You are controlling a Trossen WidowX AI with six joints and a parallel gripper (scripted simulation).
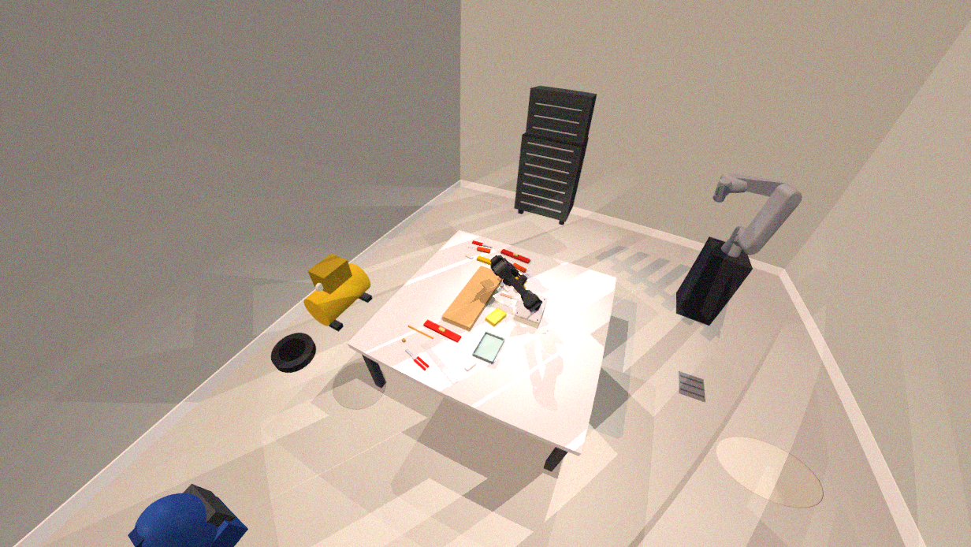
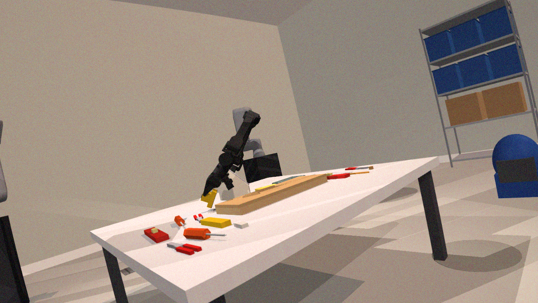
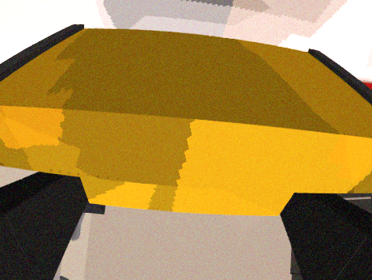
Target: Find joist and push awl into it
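Observation:
My gripper [image 1: 520, 276] [image 2: 207, 193] [image 3: 188, 170] is shut on the yellow stud finder [image 1: 522, 279] [image 2: 209, 199] [image 3: 243, 162], which fills the wrist view between the black fingers. It is tilted and held above the table, beside the tool-side end of the wooden panel [image 1: 465, 300] [image 2: 278, 193], not over it. The shallow green-grey tray [image 1: 488, 347] [image 2: 288, 180] lies past the panel's other end. A small thin object with a reddish handle [image 1: 506, 295] lies between panel and arm base; it may be the awl, but is too small to tell. The joist is hidden.
A yellow block [image 1: 496, 316] [image 2: 265, 187] lies between panel and tray. A red level [image 1: 442, 330] [image 2: 338, 176] lies by the panel's end. Near the opposite end lie a yellow bar [image 2: 215, 222], an orange screwdriver [image 2: 196, 233], red pliers [image 2: 188, 248] and another red level [image 2: 156, 234].

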